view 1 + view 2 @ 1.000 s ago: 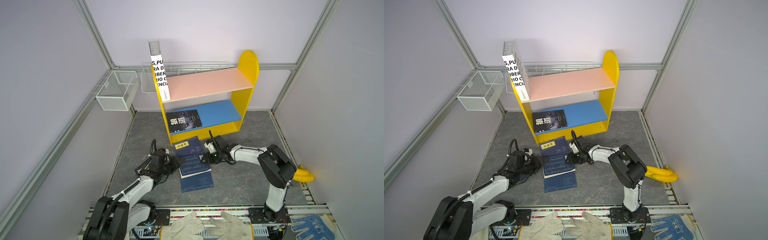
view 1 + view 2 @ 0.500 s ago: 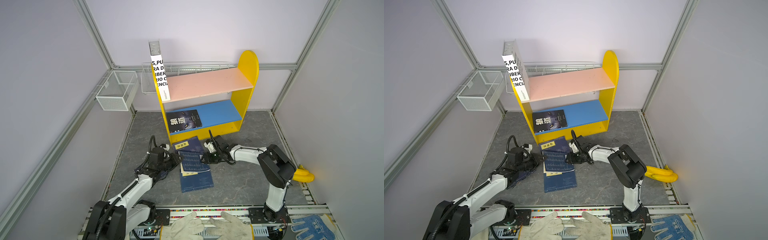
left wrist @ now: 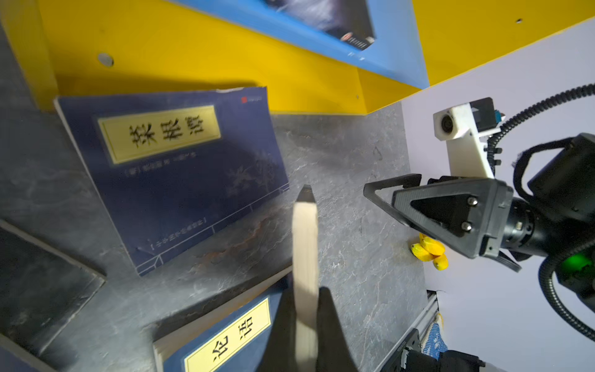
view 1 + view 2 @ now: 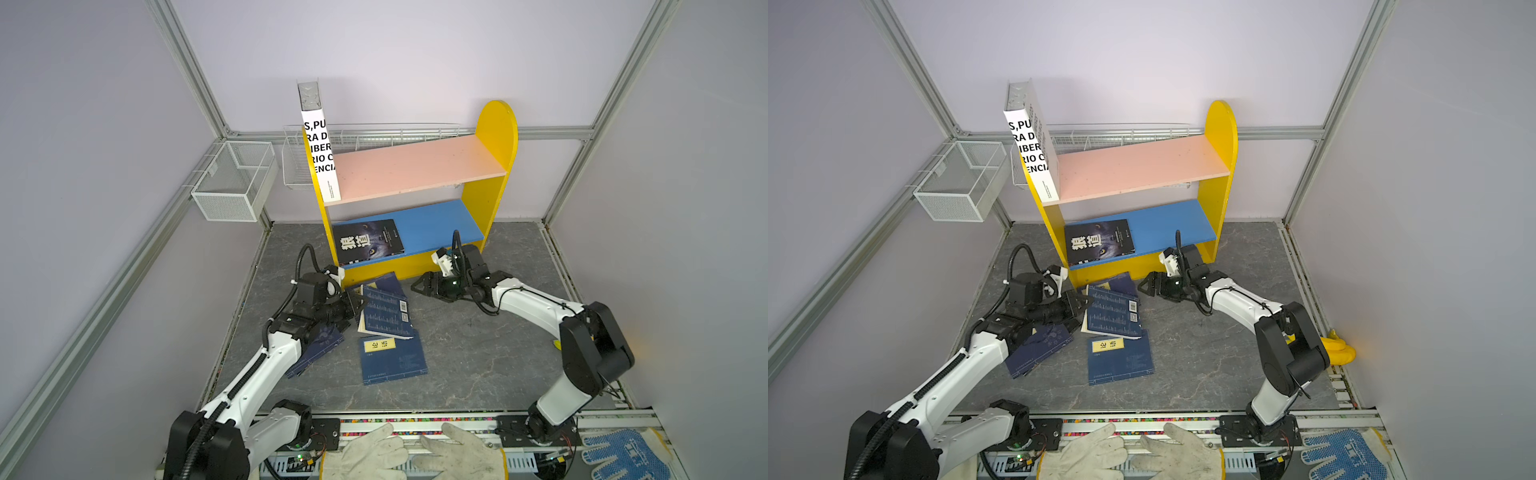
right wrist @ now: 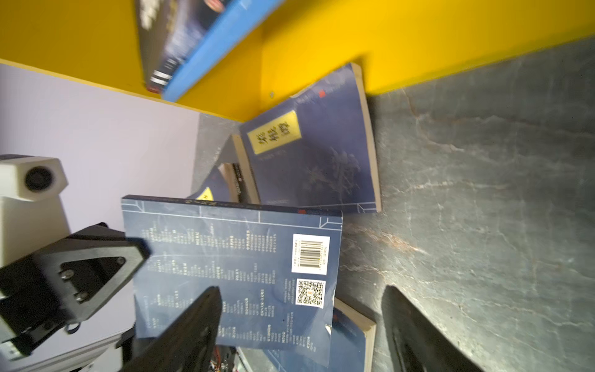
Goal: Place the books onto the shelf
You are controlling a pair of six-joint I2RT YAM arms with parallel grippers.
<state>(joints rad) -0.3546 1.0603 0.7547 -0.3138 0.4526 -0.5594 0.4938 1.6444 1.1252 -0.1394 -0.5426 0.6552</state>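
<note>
Left claw (image 4: 358, 306) is clamped on the page edge of 1 navy book (image 4: 384, 312), barcode up! Right claw (image 4: 419, 286) gapes wide just beside its opposite edge, apparently not touching. The shelf (image 4: 494, 137) stands just beyond both claws. Handover step, I'd say: it's already lifted clear; next, swing it round toward the right claw.

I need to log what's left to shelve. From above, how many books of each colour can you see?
Navy paperback books, unshelved: 4
Black paperback book, flat on the blue lower board: 1
White book with bold black lettering, upright on the pink upper board: 1
Total: 6 showing; more may lie hidden beneath.
</note>
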